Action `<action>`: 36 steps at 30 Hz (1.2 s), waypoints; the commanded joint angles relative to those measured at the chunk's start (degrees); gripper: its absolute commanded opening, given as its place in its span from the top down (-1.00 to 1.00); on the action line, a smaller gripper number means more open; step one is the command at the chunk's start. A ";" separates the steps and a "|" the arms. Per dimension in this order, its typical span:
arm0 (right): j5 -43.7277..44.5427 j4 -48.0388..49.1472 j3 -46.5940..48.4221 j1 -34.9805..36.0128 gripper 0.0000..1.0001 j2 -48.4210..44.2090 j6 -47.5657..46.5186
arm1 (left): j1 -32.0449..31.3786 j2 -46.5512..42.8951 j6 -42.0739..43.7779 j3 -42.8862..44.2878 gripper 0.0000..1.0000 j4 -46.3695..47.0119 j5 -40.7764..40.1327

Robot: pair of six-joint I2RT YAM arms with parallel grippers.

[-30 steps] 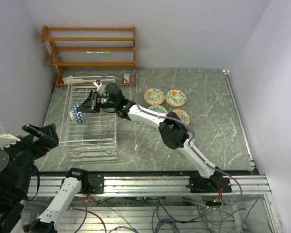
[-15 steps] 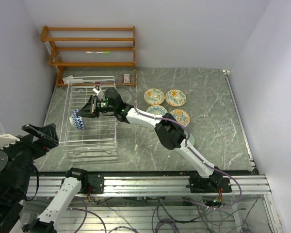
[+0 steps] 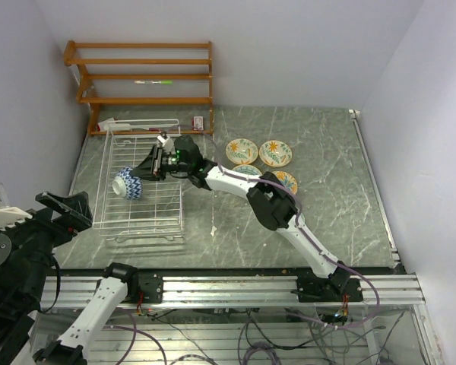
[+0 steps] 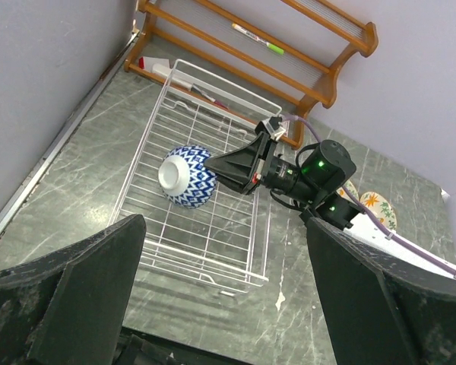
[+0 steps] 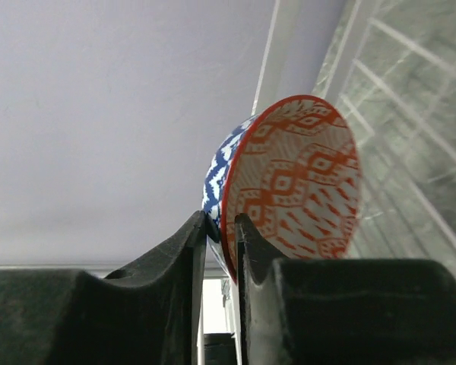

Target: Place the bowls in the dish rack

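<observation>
Marble tabletop; zigzag bowl in rack

White arm links; black jaws

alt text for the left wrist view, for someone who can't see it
The right gripper reaches into the white wire dish rack on a grey marbled table, its fingertips at the rim of a blue zigzag bowl tipped on its side there. A brown wooden shelf stands behind the rack.
</observation>
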 commanded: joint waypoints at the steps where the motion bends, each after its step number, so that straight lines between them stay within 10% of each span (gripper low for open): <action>1: 0.56 -4.83 -3.66 -1.80 0.57 -0.48 -3.78 | -0.91 0.80 1.32 -0.58 -0.98 1.90 -0.52; 36: 11.43 -31.35 0.26 -1.40 0.23 -7.05 -24.96 | -2.70 0.72 0.21 -3.49 -0.98 4.61 -0.19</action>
